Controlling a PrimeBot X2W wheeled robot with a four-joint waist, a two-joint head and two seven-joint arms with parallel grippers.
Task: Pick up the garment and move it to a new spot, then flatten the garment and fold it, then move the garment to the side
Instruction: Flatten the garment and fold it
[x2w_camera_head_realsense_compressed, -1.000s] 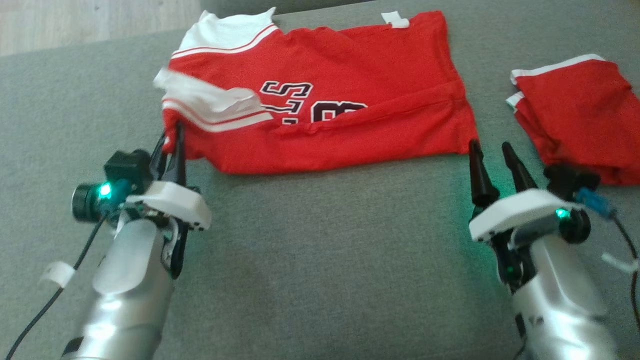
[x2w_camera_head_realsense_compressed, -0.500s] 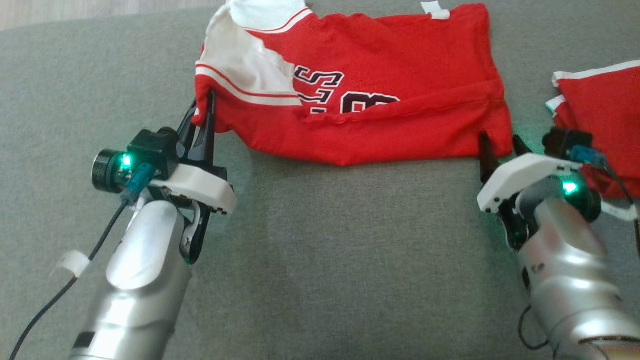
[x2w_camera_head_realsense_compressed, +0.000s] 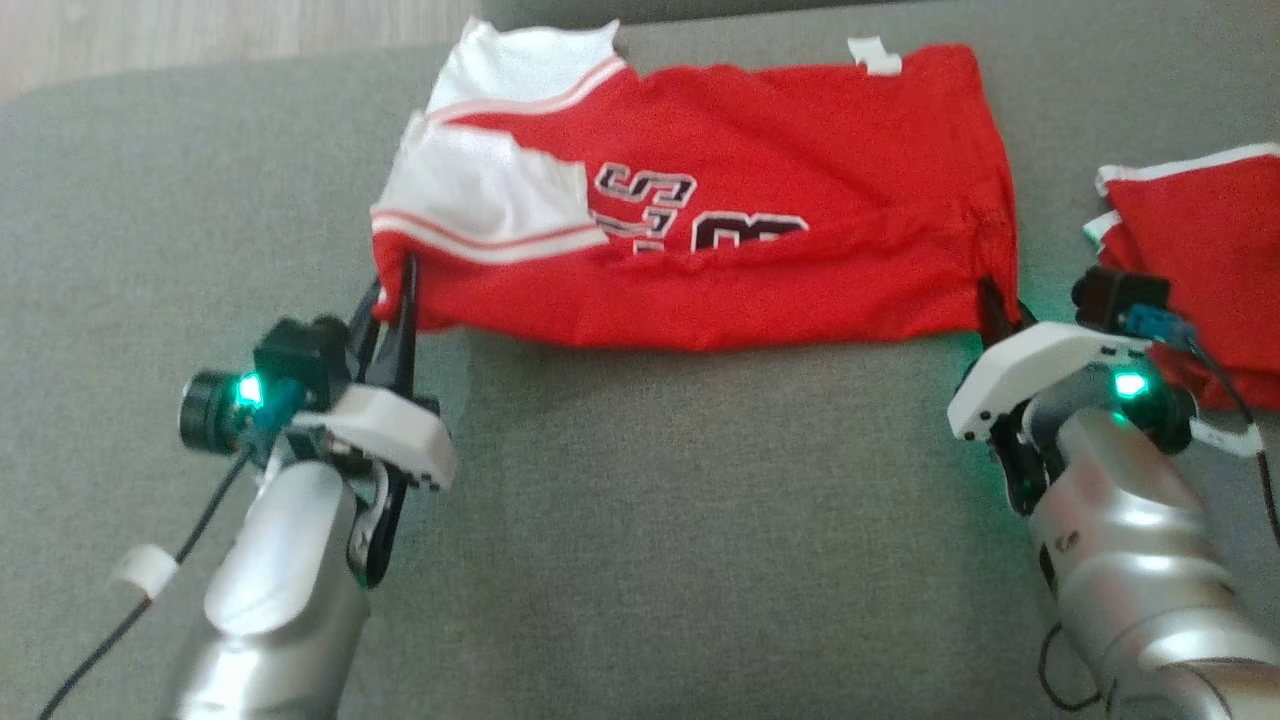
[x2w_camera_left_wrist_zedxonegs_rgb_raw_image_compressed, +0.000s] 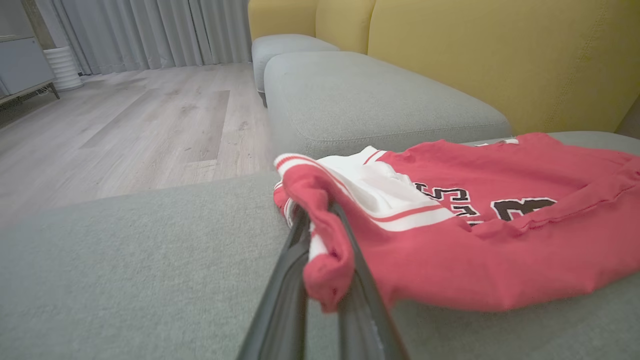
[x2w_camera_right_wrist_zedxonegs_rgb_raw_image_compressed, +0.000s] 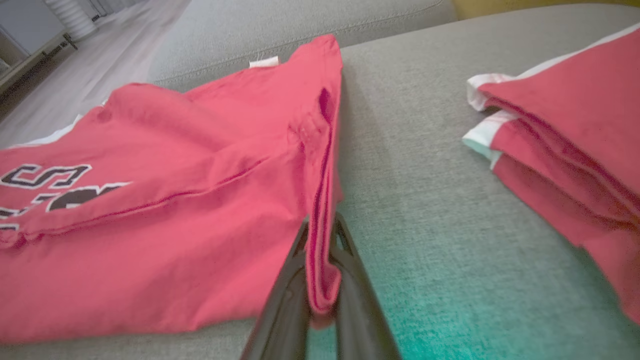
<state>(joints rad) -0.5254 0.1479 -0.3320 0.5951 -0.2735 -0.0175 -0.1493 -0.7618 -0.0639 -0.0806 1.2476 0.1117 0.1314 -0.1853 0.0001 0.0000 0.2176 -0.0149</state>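
Note:
The garment (x2w_camera_head_realsense_compressed: 720, 250) is a red jersey with white sleeves and dark lettering, folded lengthwise on the grey cushion (x2w_camera_head_realsense_compressed: 650, 520). My left gripper (x2w_camera_head_realsense_compressed: 400, 290) is shut on its near left corner by the white striped sleeve; the left wrist view shows red cloth (x2w_camera_left_wrist_zedxonegs_rgb_raw_image_compressed: 325, 260) pinched between the fingers. My right gripper (x2w_camera_head_realsense_compressed: 1000, 305) is shut on the near right corner, where the right wrist view has the hem (x2w_camera_right_wrist_zedxonegs_rgb_raw_image_compressed: 320, 270) clamped between the fingers. The jersey (x2w_camera_right_wrist_zedxonegs_rgb_raw_image_compressed: 150, 200) lies fairly flat between the two grips.
A second folded red garment (x2w_camera_head_realsense_compressed: 1200, 270) with white trim lies at the right edge, close to my right wrist; the right wrist view has this garment (x2w_camera_right_wrist_zedxonegs_rgb_raw_image_compressed: 565, 150) too. Wood floor (x2w_camera_left_wrist_zedxonegs_rgb_raw_image_compressed: 125, 125) and a yellow sofa back (x2w_camera_left_wrist_zedxonegs_rgb_raw_image_compressed: 500, 55) lie beyond the cushion.
My right gripper moved forward onto the jersey's right corner and shut on it. The left gripper kept its hold, and the jersey's near edge now runs straighter between the grips.

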